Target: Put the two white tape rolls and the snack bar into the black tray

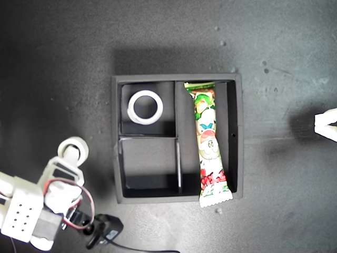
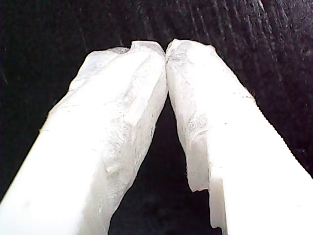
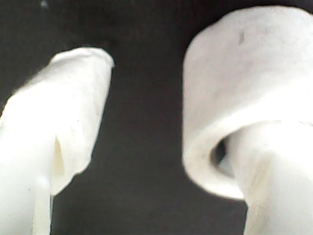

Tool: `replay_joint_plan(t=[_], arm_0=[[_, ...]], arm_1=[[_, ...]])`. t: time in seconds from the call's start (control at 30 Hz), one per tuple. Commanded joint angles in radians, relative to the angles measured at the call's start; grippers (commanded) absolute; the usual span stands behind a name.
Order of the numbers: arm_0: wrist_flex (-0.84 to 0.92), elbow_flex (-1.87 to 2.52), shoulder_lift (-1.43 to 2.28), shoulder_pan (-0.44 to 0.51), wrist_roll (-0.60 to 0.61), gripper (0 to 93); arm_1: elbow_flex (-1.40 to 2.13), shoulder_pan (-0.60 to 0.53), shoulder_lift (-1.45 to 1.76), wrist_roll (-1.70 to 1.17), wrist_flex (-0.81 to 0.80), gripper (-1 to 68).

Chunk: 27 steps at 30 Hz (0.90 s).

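Beside the black tray (image 1: 117, 158), smaller tape roll (image 1: 73, 149) on my second gripper (image 1: 70, 156)

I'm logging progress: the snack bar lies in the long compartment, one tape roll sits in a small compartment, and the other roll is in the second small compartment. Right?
Not quite. The second small compartment of the black tray is empty. The exterior view shows the other tape roll outside the tray, at my second gripper, threaded on one finger. The snack bar and first tape roll lie as you said.
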Motion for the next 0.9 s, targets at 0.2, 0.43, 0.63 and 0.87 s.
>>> replay_joint_plan(t=[0.2,0.43,0.63,0.87], arm_0=[[-0.075,0.057,-0.009,-0.054,-0.043,0.0],[-0.072,0.054,0.037,-0.063,-0.012,0.0],[-0.023,0.048,0.169,-0.086,0.021,0.0],[0.049,0.041,0.376,-0.13,0.104,0.0]], arm_1=[[0.012,-0.021,0.009,-0.196,0.008,-0.2],[0.012,0.037,0.009,-0.034,0.176,-0.1],[0.012,0.101,0.009,0.126,0.37,1.3],[0.012,0.078,-0.003,0.147,0.403,0.3]])
